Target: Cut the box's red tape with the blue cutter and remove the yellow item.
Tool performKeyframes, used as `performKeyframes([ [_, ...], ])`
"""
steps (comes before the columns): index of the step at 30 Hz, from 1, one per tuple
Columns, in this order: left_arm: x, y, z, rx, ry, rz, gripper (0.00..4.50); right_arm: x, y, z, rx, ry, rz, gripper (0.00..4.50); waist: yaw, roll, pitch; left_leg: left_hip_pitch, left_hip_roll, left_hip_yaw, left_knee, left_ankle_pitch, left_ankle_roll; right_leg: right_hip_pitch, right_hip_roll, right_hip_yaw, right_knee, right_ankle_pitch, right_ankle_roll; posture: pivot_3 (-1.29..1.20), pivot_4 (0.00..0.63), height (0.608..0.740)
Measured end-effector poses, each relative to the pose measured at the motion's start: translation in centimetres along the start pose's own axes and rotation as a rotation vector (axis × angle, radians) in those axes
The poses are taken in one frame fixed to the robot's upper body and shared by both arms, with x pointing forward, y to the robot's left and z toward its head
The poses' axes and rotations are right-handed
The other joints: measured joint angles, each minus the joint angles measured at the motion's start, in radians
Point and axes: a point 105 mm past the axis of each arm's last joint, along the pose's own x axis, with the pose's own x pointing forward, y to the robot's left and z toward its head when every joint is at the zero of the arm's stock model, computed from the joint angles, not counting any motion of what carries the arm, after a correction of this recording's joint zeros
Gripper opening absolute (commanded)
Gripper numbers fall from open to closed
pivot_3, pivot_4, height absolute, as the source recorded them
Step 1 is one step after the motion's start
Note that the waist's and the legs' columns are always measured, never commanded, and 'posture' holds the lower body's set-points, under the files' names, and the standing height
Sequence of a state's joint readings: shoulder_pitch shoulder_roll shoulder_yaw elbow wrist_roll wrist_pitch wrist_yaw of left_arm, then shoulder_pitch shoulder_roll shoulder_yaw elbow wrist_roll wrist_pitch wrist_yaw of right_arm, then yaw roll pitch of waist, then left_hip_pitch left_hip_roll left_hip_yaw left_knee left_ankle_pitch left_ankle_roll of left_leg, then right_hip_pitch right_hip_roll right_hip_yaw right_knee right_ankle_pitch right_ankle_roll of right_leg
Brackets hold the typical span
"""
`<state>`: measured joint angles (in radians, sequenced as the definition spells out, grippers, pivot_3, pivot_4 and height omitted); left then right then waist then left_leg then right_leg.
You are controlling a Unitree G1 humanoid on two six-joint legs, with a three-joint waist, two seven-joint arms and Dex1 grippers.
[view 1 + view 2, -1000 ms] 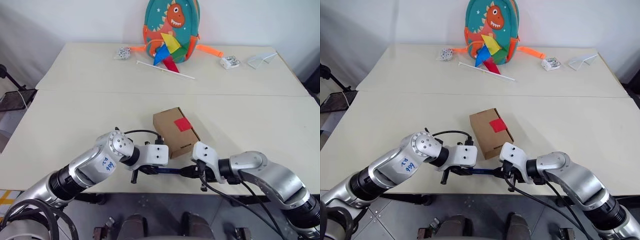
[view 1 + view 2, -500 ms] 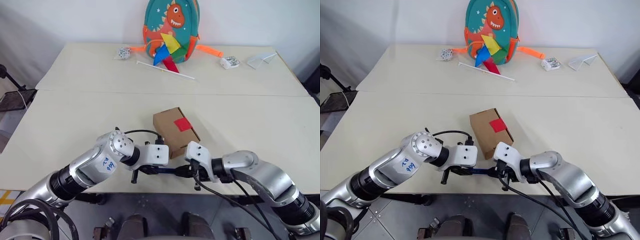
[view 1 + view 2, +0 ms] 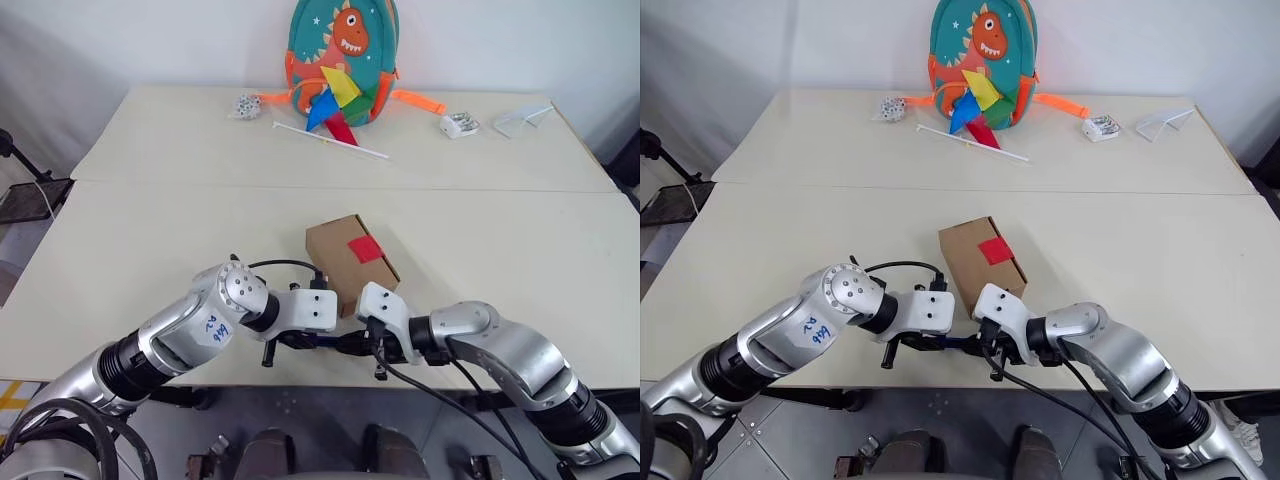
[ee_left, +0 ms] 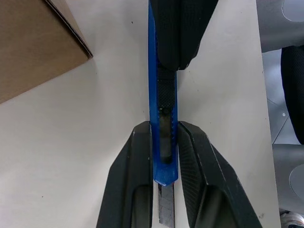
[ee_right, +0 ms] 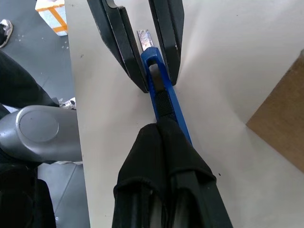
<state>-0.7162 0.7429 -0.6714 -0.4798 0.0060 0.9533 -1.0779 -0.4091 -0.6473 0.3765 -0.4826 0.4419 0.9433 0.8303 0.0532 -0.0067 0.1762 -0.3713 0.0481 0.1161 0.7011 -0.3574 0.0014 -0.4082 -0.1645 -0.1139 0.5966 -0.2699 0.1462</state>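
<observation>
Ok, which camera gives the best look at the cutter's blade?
The left wrist view: the blade sticks out of the blue cutter between the left claw's fingers. The right wrist view shows it smaller; in the eye views the claws hide it.

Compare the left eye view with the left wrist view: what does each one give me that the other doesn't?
Left eye view alone: the red tape intact on top of the box, the backpack and pinwheel at the table's far edge.

Left wrist view alone: the steel blade sticking out of the blue cutter between the left pincer fingers, and the right pincer shut on the handle.

Both: the cutter held between the two pincers just above the table near its front edge, with the box beside it.
</observation>
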Motion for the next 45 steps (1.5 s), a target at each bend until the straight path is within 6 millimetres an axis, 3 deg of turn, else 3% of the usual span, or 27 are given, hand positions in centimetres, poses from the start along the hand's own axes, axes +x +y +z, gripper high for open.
performKeyframes([
  [6, -0.2, -0.2, -0.2, -0.005, -0.018, 0.016, 0.45, -1.2, 0.5, -0.5, 0.05, -0.011, 0.008, 0.01, -0.003, 0.0, 0.0, -0.001, 0.0, 0.0, -0.001, 0.0, 0.0, -0.001, 0.0, 0.0, -0.001, 0.0, 0.0, 0.0, 0.15, 0.74],
  [14, -1.0, -0.1, -0.7, 0.091, -0.123, 0.042, 0.45, -7.5, 2.4, 2.5, 0.157, -0.157, 0.088, 0.01, -0.007, -0.001, 0.001, -0.002, 0.001, 0.0, -0.001, 0.0, 0.0, -0.002, 0.0, -0.001, -0.001, 0.0, 0.0, 0.0, 0.15, 0.74],
  [21, -4.2, 1.0, 1.3, 0.343, -0.274, 0.188, 0.45, -10.5, 2.3, 4.3, 0.366, -0.238, 0.092, 0.01, -0.011, -0.001, 0.001, -0.003, 0.001, 0.0, -0.001, 0.0, 0.0, -0.003, 0.0, -0.001, -0.001, 0.0, 0.0, 0.0, 0.15, 0.74],
  [25, -5.5, 1.9, 1.1, 0.431, -0.309, 0.275, 0.45, -11.8, 1.5, 5.8, 0.444, -0.217, 0.03, 0.01, -0.023, -0.002, 0.001, -0.003, 0.001, 0.001, -0.002, 0.0, 0.0, -0.003, 0.0, -0.001, -0.002, 0.0, 0.0, 0.0, 0.15, 0.74],
  [28, -5.9, 2.3, 1.2, 0.488, -0.321, 0.311, 0.45, -11.8, 1.0, 7.5, 0.484, -0.269, 0.049, 0.57, -0.028, -0.002, 0.002, -0.003, 0.001, 0.001, -0.001, 0.0, 0.0, -0.004, 0.0, -0.001, -0.002, 0.001, 0.001, 0.0, 0.15, 0.74],
  [33, -7.6, 4.1, 2.1, 0.586, -0.303, 0.416, 0.45, -12.6, -0.8, 9.5, 0.481, -0.276, 0.009, 2.27, -0.029, -0.002, 0.001, -0.004, 0.001, 0.002, -0.002, -0.001, 0.001, -0.004, 0.0, -0.001, -0.004, 0.003, 0.002, 0.0, 0.15, 0.74],
  [39, -6.9, 4.1, 3.2, 0.602, -0.355, 0.406, 0.45, -10.2, -2.0, 9.8, 0.527, -0.201, 0.016, 4.37, -0.029, -0.003, 0.002, -0.007, 0.002, 0.003, -0.001, -0.001, 0.001, -0.007, 0.0, -0.003, -0.005, 0.003, 0.002, 0.0, 0.15, 0.74],
  [45, -6.6, 4.4, 3.5, 0.612, -0.352, 0.405, 0.45, -8.8, -2.8, 9.8, 0.57, -0.156, 0.024, 4.48, -0.028, -0.003, 0.002, -0.015, 0.002, 0.002, 0.002, -0.001, 0.001, -0.012, 0.0, -0.004, -0.004, 0.004, 0.003, 0.0, 0.15, 0.74],
])
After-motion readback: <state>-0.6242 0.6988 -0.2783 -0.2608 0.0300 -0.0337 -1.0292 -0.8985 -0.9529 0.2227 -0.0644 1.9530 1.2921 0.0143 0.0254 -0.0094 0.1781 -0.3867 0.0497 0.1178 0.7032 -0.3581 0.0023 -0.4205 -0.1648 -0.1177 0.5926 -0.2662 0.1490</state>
